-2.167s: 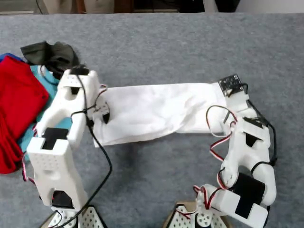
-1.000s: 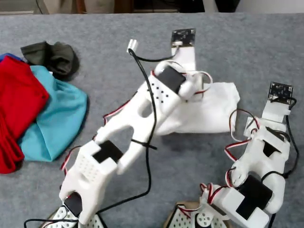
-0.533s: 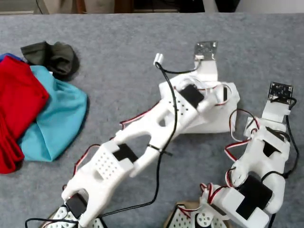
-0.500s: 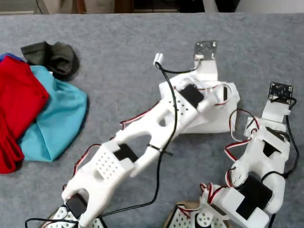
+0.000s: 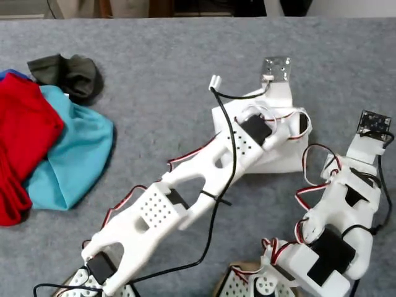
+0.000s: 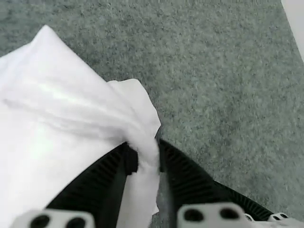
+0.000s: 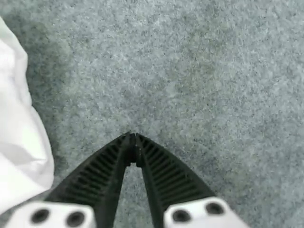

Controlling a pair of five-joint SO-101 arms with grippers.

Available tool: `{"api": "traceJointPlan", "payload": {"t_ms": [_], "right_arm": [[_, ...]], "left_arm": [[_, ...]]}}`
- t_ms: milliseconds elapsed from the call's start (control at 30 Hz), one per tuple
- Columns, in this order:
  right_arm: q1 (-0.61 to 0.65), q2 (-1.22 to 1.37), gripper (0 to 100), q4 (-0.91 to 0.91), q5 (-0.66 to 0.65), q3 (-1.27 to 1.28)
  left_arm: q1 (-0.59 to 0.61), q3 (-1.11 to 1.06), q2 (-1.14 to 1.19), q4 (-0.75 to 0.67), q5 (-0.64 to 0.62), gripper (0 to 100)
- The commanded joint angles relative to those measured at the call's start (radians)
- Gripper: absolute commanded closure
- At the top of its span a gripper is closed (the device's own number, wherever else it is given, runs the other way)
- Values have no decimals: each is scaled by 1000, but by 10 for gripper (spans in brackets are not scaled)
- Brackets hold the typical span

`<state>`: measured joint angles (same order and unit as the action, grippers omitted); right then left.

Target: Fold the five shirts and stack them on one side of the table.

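White cotton bunches between the black ribbed fingers (image 6: 178,175) of the left end effector (image 6: 142,151), which is slightly open around a fold at the corner of the white shirt (image 6: 57,123). The right end effector (image 7: 132,138) has its two fingers pressed together with nothing between them, poised over the bare grey desk (image 7: 213,71), with an edge of the same shirt just beside it.

Seen from above, the white shirt (image 5: 281,162) lies folded into a compact block right of centre in the frame. The left arm (image 5: 185,198) stretches diagonally from the lower left corner up across the garment. The right arm (image 5: 340,210) sits bent at the lower right, its tip near the shirt's right edge.

Well apart, along the left edge of the frame, a red shirt (image 5: 25,142) overlaps a teal shirt (image 5: 74,154). A dark shirt (image 5: 68,71) lies crumpled in the upper left, touching the teal one, and a sliver of blue cloth (image 5: 9,73) peeks out above the red.
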<state>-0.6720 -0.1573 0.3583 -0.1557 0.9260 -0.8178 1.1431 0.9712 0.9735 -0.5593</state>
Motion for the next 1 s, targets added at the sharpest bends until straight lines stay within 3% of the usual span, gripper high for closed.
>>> {"api": "traceJointPlan", "payload": {"t_ms": [0, 200, 300, 467, 600, 733, 867, 967], "right_arm": [[-16, -38, 993, -21, 12, -45], [-7, -45, 993, -17, 3, -45], [13, -48, 994, 11, -69, -82], [116, -70, 993, 299, -147, -375], [306, -5, 995, 465, -265, -615], [420, 134, 995, 583, -284, -736], [417, 251, 996, 681, -284, -745], [375, 312, 996, 669, -290, -705]], "left_arm": [[-12, 130, -13, 94, -71, 810], [-9, 288, -15, 279, -69, 798], [61, 445, -15, 450, -68, 821], [238, 512, -5, 628, -11, 971], [270, 500, 12, 750, 106, 981], [273, 503, 134, 684, 104, 981], [278, 512, 328, 548, 104, 981], [281, 535, 412, 522, 104, 981]]}}
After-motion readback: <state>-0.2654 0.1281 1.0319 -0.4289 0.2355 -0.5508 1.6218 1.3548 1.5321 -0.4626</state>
